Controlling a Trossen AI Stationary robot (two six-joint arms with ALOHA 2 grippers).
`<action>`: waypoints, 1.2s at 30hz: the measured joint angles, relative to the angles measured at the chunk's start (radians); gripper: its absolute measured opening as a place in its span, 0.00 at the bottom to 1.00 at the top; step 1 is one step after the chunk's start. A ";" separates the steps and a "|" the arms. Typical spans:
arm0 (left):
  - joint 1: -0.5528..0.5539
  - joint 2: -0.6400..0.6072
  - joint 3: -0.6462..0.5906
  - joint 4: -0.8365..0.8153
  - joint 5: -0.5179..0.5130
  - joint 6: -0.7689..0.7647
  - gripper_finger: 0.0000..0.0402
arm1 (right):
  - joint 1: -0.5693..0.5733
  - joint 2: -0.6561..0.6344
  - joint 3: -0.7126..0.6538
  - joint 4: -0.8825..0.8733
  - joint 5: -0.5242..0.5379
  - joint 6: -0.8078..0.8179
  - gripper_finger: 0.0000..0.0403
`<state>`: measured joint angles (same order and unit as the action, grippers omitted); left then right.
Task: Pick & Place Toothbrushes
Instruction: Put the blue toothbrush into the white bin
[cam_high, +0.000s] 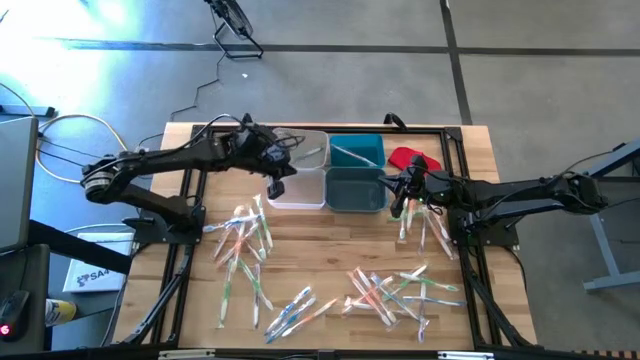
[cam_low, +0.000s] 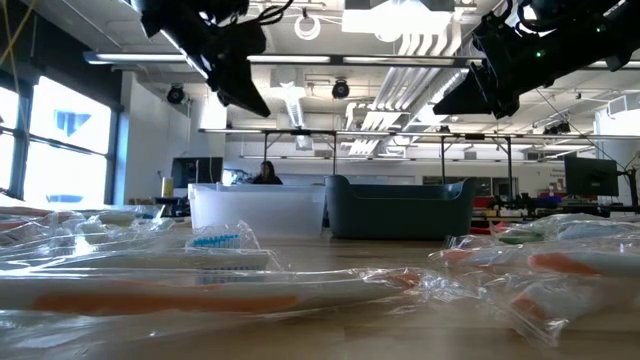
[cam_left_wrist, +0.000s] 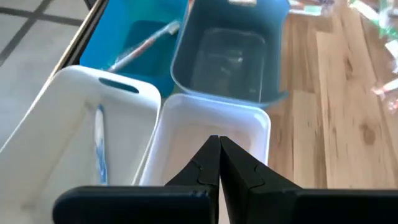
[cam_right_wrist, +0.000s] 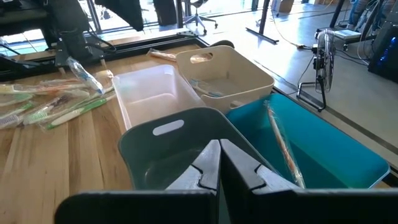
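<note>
Wooden table (cam_high: 330, 240): light, slippery wrapped toothbrushes (cam_high: 390, 290) near bins (cam_high: 327, 170); grab mid-handle. Left gripper (cam_left_wrist: 217, 146) and right gripper (cam_right_wrist: 217, 149) hover closed, empty.

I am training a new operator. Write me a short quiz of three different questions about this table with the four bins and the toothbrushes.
1. True or false: the bright blue bin holds a toothbrush.
2. The left gripper is above which bin? A) white bin B) grey-blue bin C) cream bin
3. Fill in: most toothbrushes lie on the wooden ____, not in bins.

Key: 1 true, a toothbrush with an orange handle. 2 A; this gripper is shut. 3 table.
</note>
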<state>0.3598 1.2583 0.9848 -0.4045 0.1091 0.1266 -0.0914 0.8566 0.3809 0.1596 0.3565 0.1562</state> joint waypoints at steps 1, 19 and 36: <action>-0.015 -0.006 0.000 -0.015 -0.017 -0.002 0.00 | 0.000 0.000 0.000 0.000 -0.001 0.000 0.01; -0.249 -0.032 0.000 -0.212 -0.151 -0.158 0.00 | 0.000 0.000 0.000 -0.001 -0.045 0.001 0.01; -0.302 -0.032 0.000 -0.180 -0.144 -0.161 0.00 | 0.000 0.000 0.000 0.000 -0.045 0.004 0.01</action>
<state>0.0578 1.2266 0.9848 -0.5844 -0.0345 -0.0342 -0.0914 0.8568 0.3809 0.1593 0.3111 0.1604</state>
